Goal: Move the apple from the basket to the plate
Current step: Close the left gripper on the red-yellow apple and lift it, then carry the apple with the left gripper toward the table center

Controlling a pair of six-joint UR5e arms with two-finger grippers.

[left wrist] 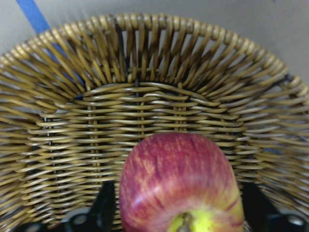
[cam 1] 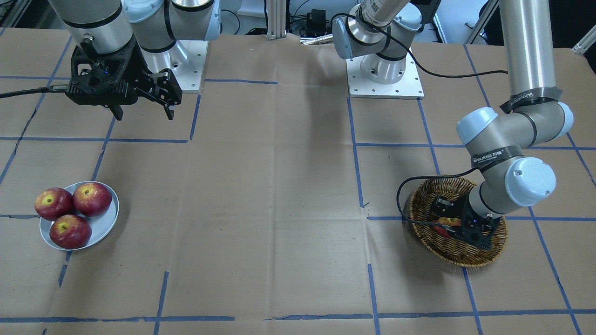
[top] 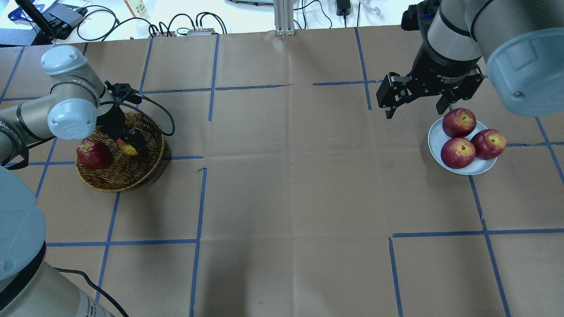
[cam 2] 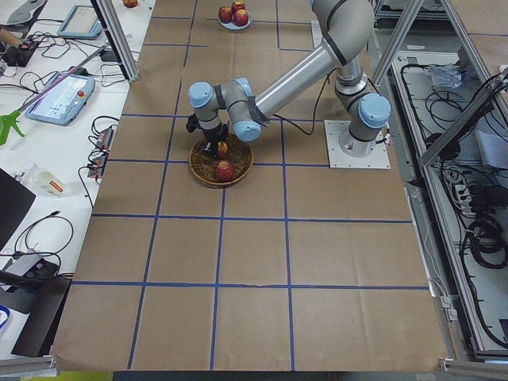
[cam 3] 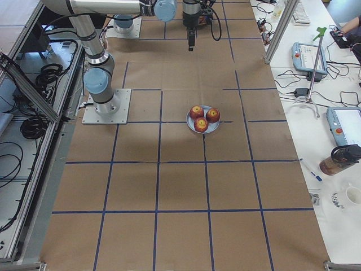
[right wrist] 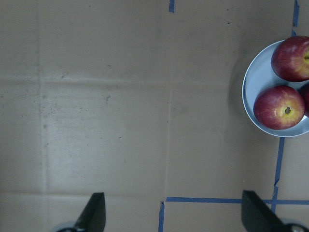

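Observation:
The apple [left wrist: 178,183], streaky pinkish-red with a yellow stem patch, lies in the wicker basket [left wrist: 145,111]. My left gripper [left wrist: 181,215] reaches down into the basket [top: 128,174], its fingers closing in on both sides of the apple [top: 128,149]. It is partly hidden under the gripper in the front view [cam 1: 448,221]. The plate [top: 436,136] sits far to the right and holds three dark red apples. My right gripper [top: 414,110] hangs open and empty above the table, just beside the plate [right wrist: 253,87].
A second, darker red apple [top: 93,154] lies in the basket's left part, next to the left gripper. The left arm's cable [top: 163,115] loops over the basket's far rim. Blue tape lines cross the brown paper table cover [top: 286,176].

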